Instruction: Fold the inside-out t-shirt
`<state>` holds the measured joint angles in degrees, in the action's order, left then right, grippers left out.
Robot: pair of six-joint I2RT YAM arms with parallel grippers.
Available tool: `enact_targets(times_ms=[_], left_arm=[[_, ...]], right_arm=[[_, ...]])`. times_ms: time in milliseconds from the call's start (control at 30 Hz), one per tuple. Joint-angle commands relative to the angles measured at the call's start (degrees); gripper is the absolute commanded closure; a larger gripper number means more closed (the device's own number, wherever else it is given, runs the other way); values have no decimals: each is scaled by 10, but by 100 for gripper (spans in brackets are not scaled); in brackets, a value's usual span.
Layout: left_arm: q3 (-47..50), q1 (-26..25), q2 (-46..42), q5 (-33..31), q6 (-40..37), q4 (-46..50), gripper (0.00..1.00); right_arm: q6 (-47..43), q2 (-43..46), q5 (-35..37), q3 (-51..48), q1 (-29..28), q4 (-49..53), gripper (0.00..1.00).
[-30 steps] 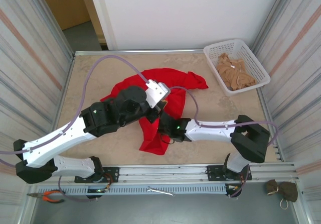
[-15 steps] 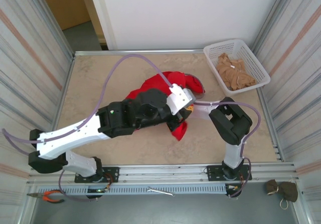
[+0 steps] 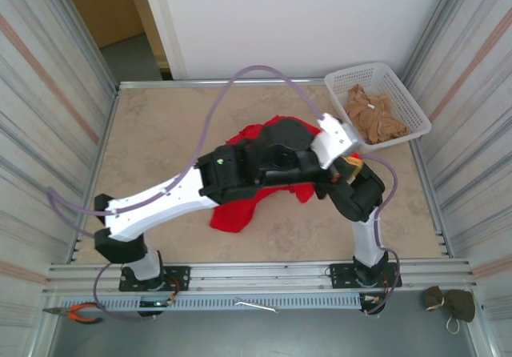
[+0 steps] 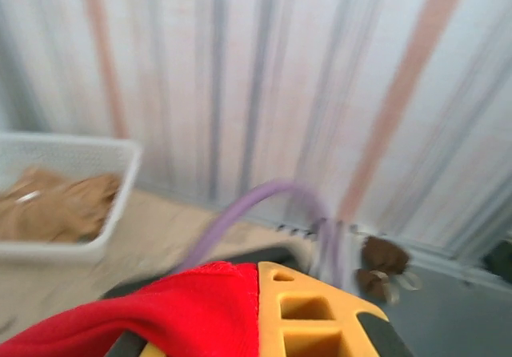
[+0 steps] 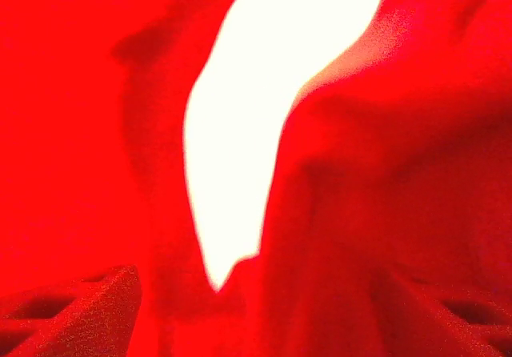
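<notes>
The red t-shirt (image 3: pixel 230 213) lies bunched mid-table, largely hidden under my left arm, with folds showing at the far side (image 3: pixel 282 124). My left gripper (image 3: pixel 350 165) reaches far to the right, close to the basket. In the left wrist view it (image 4: pixel 258 297) is shut on a red fold of the t-shirt (image 4: pixel 176 309) pressed against its yellow finger (image 4: pixel 316 317). The right arm (image 3: pixel 364 189) reaches left beneath my left arm. In the right wrist view red t-shirt cloth (image 5: pixel 384 181) drapes over the right gripper (image 5: pixel 256 313), whose fingers (image 5: pixel 72 305) stand wide apart at the bottom corners.
A white basket (image 3: pixel 404 93) holding tan cloth (image 3: pixel 372 115) stands at the back right, and its rim (image 4: pixel 120 173) shows left in the left wrist view. Striped walls close in both sides. Bare tabletop (image 3: pixel 156 133) stretches to the left.
My left arm has swung from the table's middle far to the right, dragging the t-shirt with it. The right arm still reaches left, its gripper now lower and open.
</notes>
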<state>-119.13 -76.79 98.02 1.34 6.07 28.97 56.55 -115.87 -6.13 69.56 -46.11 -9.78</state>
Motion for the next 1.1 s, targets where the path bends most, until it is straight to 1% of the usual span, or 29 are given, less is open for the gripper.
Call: enact_targets(times_ms=[0,33,133,200,267,467,567,600,633,667,700,733,767,833,867,967,1067], left_arm=[[-40,-21,14,71,-10,-46,100],[-31,-20,10,70,-11,-49,100],[13,-8,-14,70,0,-70,100],[45,-2,-31,67,8,-87,100],[73,3,-45,66,15,-101,100],[122,9,-71,49,22,-121,100],[144,14,-83,43,27,-130,100],[153,15,-87,41,29,-136,100],[158,17,-91,39,31,-139,100],[166,19,-95,38,34,-142,100],[171,21,-99,37,35,-144,100],[178,24,-103,34,37,-146,100],[184,26,-107,32,39,-150,100],[198,29,-115,30,43,-157,100],[205,33,-119,28,47,-162,100],[229,45,-136,24,59,-174,100],[265,73,-159,29,84,-190,100]], right_arm=[[1,-24,-3,21,-12,53,21],[-1,-24,3,23,-14,63,19],[2,-20,52,33,-28,115,10],[18,-20,88,44,-35,172,7],[38,-24,124,61,-43,235,0],[116,-79,196,149,-59,452,1],[135,-104,209,171,-61,498,1],[135,-110,203,172,-60,498,5],[132,-113,194,171,-57,492,12],[126,-113,181,164,-55,478,24],[123,-112,172,155,-52,462,39],[118,-107,159,139,-48,438,63],[114,-100,147,125,-45,413,79],[111,-90,122,100,-36,368,96],[87,-84,107,88,-31,345,100],[55,-63,72,66,-15,290,100],[17,-26,37,44,-2,228,100]])
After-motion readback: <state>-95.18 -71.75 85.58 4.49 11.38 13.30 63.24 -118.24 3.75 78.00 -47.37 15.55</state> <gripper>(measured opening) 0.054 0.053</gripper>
